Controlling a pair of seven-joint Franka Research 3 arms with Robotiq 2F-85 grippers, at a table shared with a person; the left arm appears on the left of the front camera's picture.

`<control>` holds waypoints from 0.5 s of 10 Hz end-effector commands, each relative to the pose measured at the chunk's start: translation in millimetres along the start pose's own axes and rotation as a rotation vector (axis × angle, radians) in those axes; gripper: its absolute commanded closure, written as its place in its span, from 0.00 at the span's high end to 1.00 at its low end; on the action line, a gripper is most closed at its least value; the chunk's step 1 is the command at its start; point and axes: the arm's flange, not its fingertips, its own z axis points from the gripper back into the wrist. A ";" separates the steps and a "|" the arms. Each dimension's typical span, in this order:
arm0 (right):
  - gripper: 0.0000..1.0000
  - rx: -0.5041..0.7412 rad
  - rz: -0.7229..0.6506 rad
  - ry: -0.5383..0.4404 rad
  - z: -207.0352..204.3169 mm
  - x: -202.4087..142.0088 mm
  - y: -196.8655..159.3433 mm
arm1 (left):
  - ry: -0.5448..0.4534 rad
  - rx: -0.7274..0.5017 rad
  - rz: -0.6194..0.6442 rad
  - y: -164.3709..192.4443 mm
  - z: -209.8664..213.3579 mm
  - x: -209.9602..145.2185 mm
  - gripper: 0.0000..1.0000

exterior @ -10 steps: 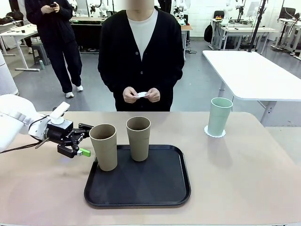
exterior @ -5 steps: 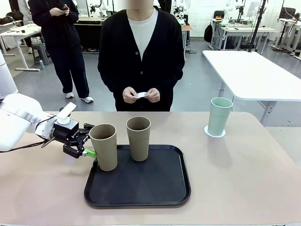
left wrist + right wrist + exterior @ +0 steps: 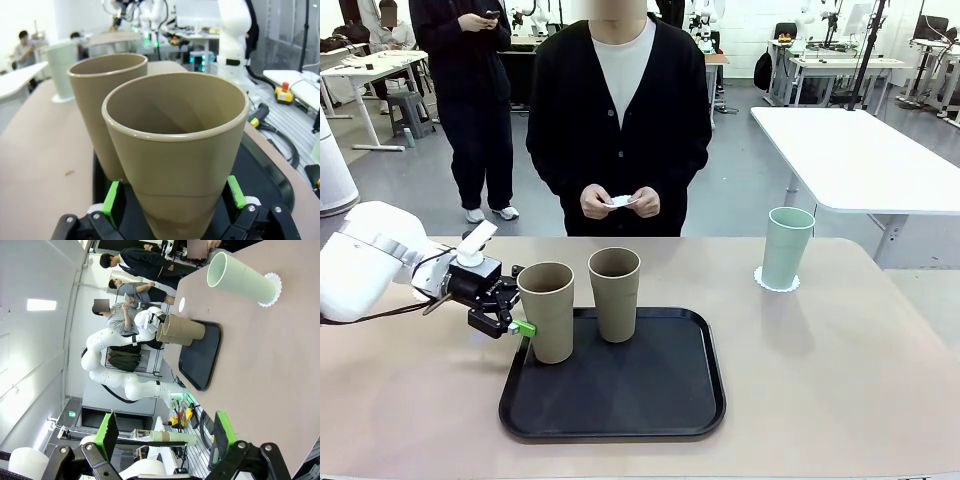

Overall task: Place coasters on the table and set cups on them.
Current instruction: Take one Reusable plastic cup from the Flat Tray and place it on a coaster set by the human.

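The beige worktop (image 3: 840,350) carries a black tray (image 3: 620,400) near its robot-side edge. Two beige-brown cups stand upright on the tray's far half, close together but apart: the left cup (image 3: 547,310) at the tray's left rim and the second cup (image 3: 615,293) just right of it.

The left arm (image 3: 370,260) reaches in low over the worktop, and its jaws straddle the lower half of the left cup. In the left wrist view this cup (image 3: 175,150) stands between the two green pads (image 3: 112,204), which lie just beside its walls. I cannot tell whether they press on it or stand a hair off. The second cup (image 3: 100,95) stands right behind it.

The mint green cup (image 3: 788,247) stands upright on a white scalloped coaster (image 3: 776,282) at the worktop's far right, well apart from the tray.

In the right wrist view the right arm's jaws stand wide with nothing between them, well apart from the cups.

The person at the far side holds a small white piece (image 3: 622,200) between both hands (image 3: 645,204), above the worktop's far edge.
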 end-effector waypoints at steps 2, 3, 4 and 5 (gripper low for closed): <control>1.00 -0.003 -0.001 0.000 0.6 -0.9 1.8 | 0.004 -0.007 0.027 4.5 -7.4 -2.0 1.00; 1.00 -0.003 -0.001 0.000 0.6 -0.9 1.8 | 0.000 -0.015 0.031 2.2 -7.8 -2.6 1.00; 1.00 -0.003 -0.001 0.000 0.6 -0.9 1.8 | -0.008 -0.024 0.033 0.4 -9.2 -3.3 1.00; 1.00 -0.003 -0.001 0.000 0.6 -0.9 1.8 | -0.019 -0.031 0.038 -0.5 -10.4 -4.6 1.00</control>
